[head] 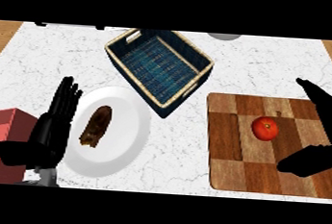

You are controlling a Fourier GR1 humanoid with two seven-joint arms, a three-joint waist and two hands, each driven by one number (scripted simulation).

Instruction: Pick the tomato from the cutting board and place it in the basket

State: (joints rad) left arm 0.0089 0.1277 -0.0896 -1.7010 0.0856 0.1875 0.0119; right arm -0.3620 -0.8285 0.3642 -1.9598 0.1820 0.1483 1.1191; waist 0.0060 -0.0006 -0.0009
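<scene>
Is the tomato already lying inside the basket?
No, the tomato sits on the cutting board, apart from the basket.

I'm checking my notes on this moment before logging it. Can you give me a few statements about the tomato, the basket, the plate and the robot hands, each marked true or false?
1. The tomato lies on the wooden cutting board. True.
2. The tomato is already in the blue basket. False: nothing lies in the basket.
3. The right robot hand is open beside the tomato, fingers and thumb apart. True.
4. The white plate is bare. False: a brown piece of food lies on it.
5. The left robot hand holds the tomato. False: it is open, beside the plate at the view's left.
</scene>
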